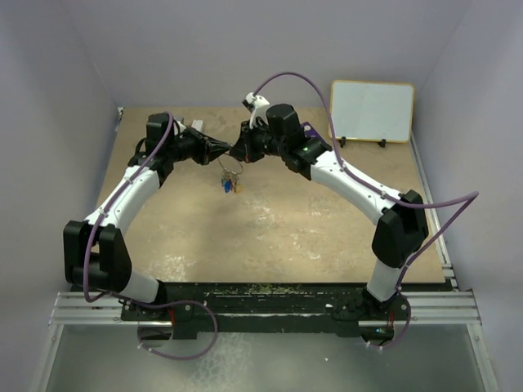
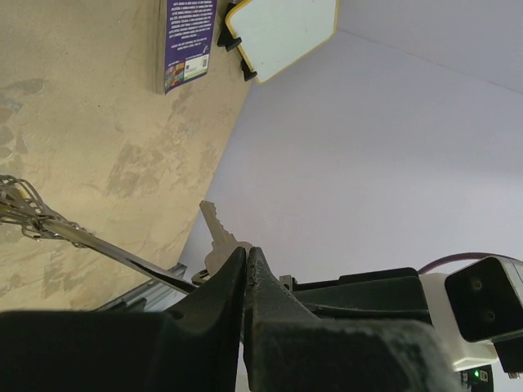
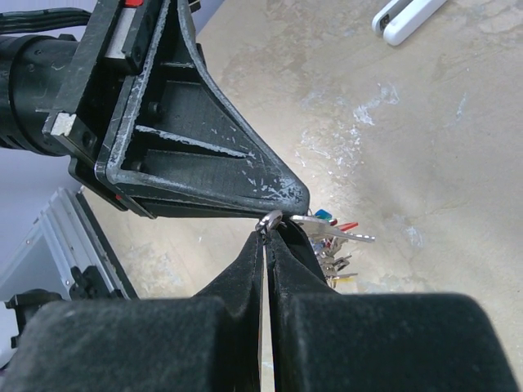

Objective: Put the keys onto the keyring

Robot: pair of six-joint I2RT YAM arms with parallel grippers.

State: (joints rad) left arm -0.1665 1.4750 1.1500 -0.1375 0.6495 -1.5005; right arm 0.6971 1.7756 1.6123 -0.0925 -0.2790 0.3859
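Observation:
My two grippers meet tip to tip above the back of the table, left gripper [image 1: 222,149] and right gripper [image 1: 237,152]. In the right wrist view the right gripper [image 3: 270,233] is shut on the silvery keyring [image 3: 272,220], right under the left gripper's tip [image 3: 290,194]. A bunch of keys [image 3: 333,260] with blue, red and yellow tags hangs from the ring, also seen from above as the keys [image 1: 229,183]. The left gripper [image 2: 246,251] is shut on a plain silver key [image 2: 214,224], whose blade sticks out past its fingertips.
A white board with a yellow rim [image 1: 372,110] leans on the back wall at the right. A purple card [image 2: 189,41] lies on the tan table beside it. A white object [image 3: 406,18] lies on the table further off.

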